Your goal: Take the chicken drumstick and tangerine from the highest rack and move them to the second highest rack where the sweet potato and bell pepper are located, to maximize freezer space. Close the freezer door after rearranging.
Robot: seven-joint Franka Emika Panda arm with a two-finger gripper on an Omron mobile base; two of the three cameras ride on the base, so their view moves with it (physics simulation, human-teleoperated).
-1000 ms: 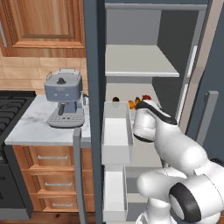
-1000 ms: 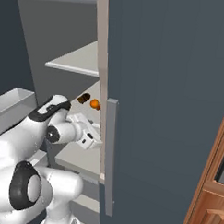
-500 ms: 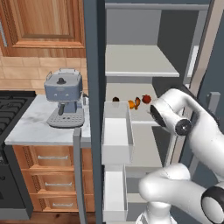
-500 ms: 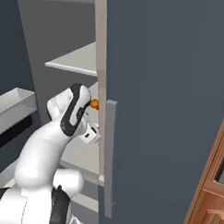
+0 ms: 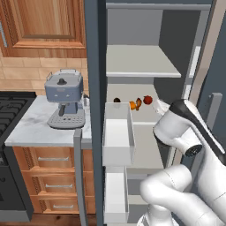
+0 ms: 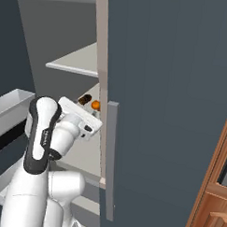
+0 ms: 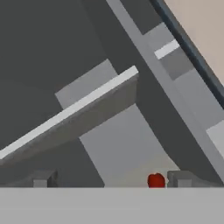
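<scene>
The gripper (image 7: 109,181) stands wide and empty at the hand view's bottom. At mid-frame, the tangerine (image 5: 132,105) and chicken drumstick (image 5: 138,103) lie on the second rack (image 5: 145,132). Probably next: closing the freezer door (image 6: 167,108).

A blue-grey coffee machine (image 5: 65,98) is standing on a marble counter (image 5: 31,128), just beside the open freezer. Wooden drawers (image 5: 46,176) are sitting under the counter, and a wooden wall cabinet (image 5: 44,22) is hanging above it. A black stove (image 5: 9,103) is showing at the far left.
</scene>
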